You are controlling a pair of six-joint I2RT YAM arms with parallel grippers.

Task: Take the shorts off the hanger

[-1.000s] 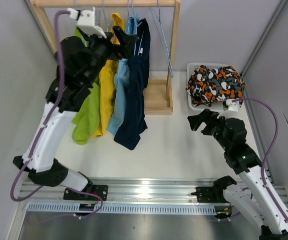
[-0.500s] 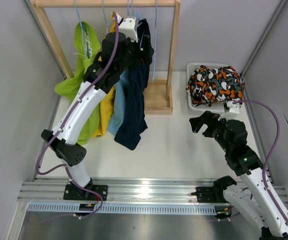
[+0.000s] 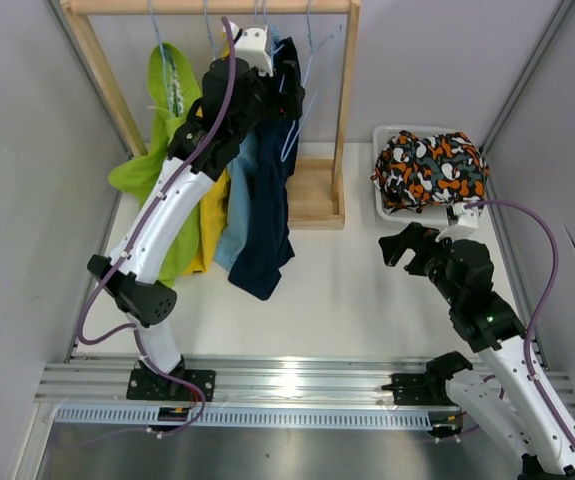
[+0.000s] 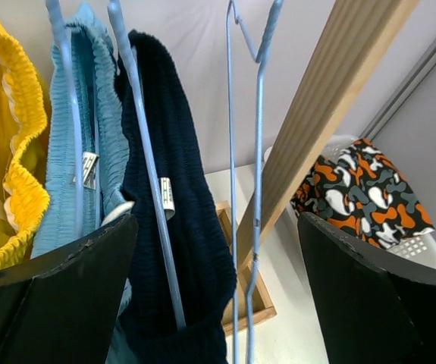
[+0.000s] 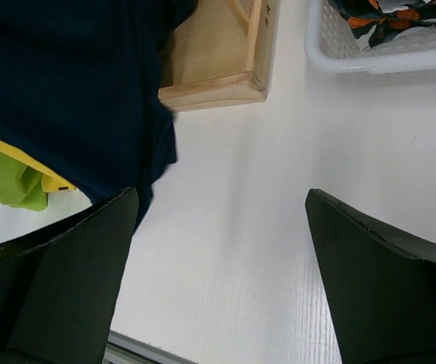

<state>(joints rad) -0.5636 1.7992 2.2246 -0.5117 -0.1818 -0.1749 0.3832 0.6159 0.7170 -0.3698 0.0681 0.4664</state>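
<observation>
Left gripper (image 4: 218, 220): spread wide, facing navy shorts (image 4: 195, 250) on blue hanger (image 4: 145, 174) | right gripper (image 5: 221, 193): spread wide over table (image 5: 240, 273) | patterned shorts (image 3: 429, 165): in white basket (image 5: 369, 61)

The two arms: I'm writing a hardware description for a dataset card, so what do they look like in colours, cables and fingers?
Both look alike. The left arm and right arm have smooth white links between bulky black joints. A purple cable loops along each, and a white housing sits at the wrist. The fingers are broad, matte black wedges with no visible markings.
</observation>
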